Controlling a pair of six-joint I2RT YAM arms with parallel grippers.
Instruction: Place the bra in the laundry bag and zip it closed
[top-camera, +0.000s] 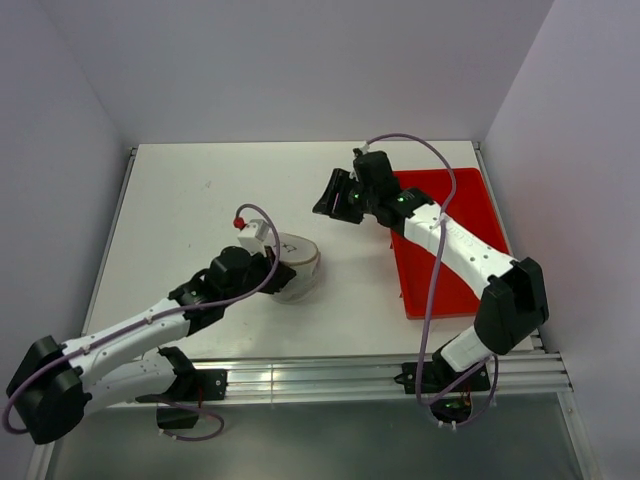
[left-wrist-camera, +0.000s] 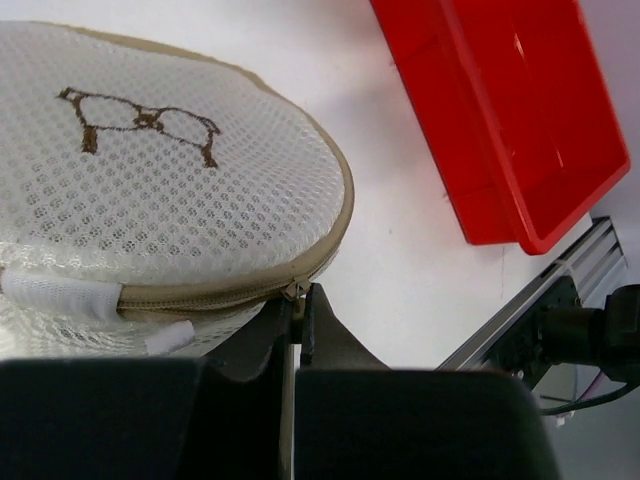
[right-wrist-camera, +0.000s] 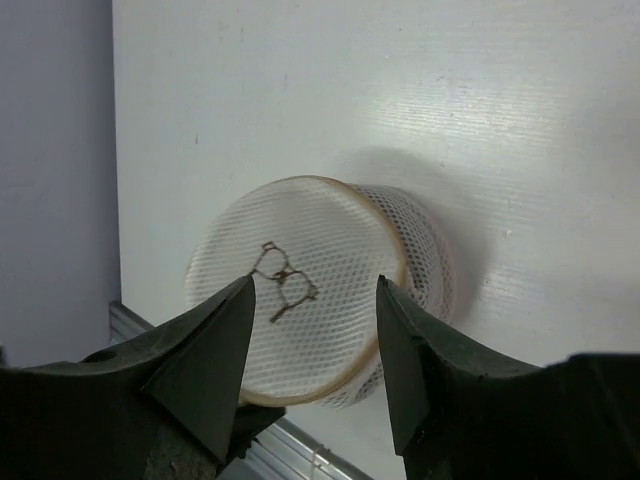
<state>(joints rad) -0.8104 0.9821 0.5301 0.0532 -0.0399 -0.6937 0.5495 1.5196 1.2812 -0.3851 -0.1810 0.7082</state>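
Observation:
The laundry bag (top-camera: 298, 266) is a round white mesh pouch with a tan zipper rim, lying on the table left of centre. In the left wrist view the bag (left-wrist-camera: 150, 170) fills the upper left, with the zipper closed along the rim that shows. My left gripper (left-wrist-camera: 300, 303) is shut on the zipper pull (left-wrist-camera: 293, 290) at the bag's edge; in the top view it (top-camera: 276, 270) is against the bag's left side. My right gripper (top-camera: 324, 206) is open and empty, held above the table up and to the right of the bag (right-wrist-camera: 300, 290). The black bra is not in view.
A red plastic tray (top-camera: 470, 215) lies at the right of the table under my right arm, and it shows in the left wrist view (left-wrist-camera: 500, 110). A metal rail (top-camera: 380, 375) runs along the table's near edge. White walls enclose the table.

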